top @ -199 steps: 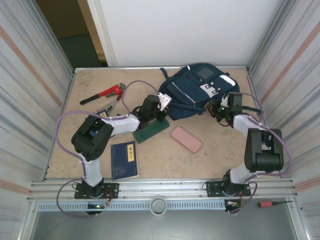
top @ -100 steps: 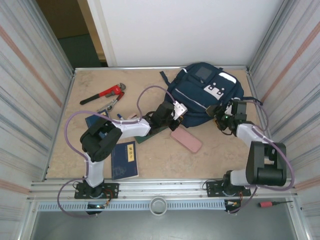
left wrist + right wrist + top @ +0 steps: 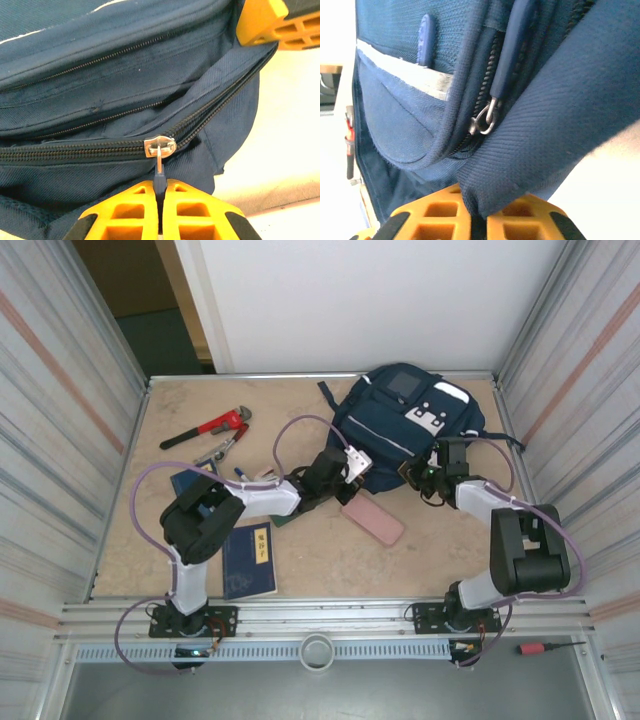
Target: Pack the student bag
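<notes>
Toward far-right corner of worktop [image 3: 270,400], student bag [image 3: 385,435] is laid flat. Step in hand, prob.: main zip is being worked open so items can be packed. By right hand [image 3: 477,220] a fold of bag fabric is clamped, apparently as anchor; by left hand [image 3: 160,192] zip pull [image 3: 159,172] is pinched tight. Next move, est.: slider [image 3: 160,146] is to be drawn along its closed run w/ fabric held taut. Little room is seen betw. bag & worktop's back/right edges; more bare surface is seen to left & front.
</notes>
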You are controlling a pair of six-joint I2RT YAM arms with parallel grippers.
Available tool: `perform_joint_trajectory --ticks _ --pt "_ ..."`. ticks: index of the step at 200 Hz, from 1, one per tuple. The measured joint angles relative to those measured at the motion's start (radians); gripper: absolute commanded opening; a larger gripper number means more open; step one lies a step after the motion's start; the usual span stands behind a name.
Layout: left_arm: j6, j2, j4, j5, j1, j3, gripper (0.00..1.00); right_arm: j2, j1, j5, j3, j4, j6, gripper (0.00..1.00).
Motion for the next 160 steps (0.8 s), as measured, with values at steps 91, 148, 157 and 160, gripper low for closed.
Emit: perform_joint_trajectory --ticks 91,148,157,160 --pt "0.016 -0.034 0.018 0.034 0.097 -0.042 0.0 -0.064 -0.153 -0.138 0.053 -0.163 -0.159 0.26" --pt "0.011 -0.034 -0.004 0.005 0.047 -0.036 0.0 -0.098 -0.109 -0.062 0.038 -0.161 -0.159 0.8" --pt "0.009 -0.034 -0.01 0.006 0.031 -0.03 0.0 -0.126 -0.076 -0.038 0.011 -0.153 -0.143 0.8" --pt "0.006 -0.034 -0.01 0.005 0.025 -0.028 0.0 -0.132 -0.067 -0.031 0.004 -0.15 -0.137 0.8"
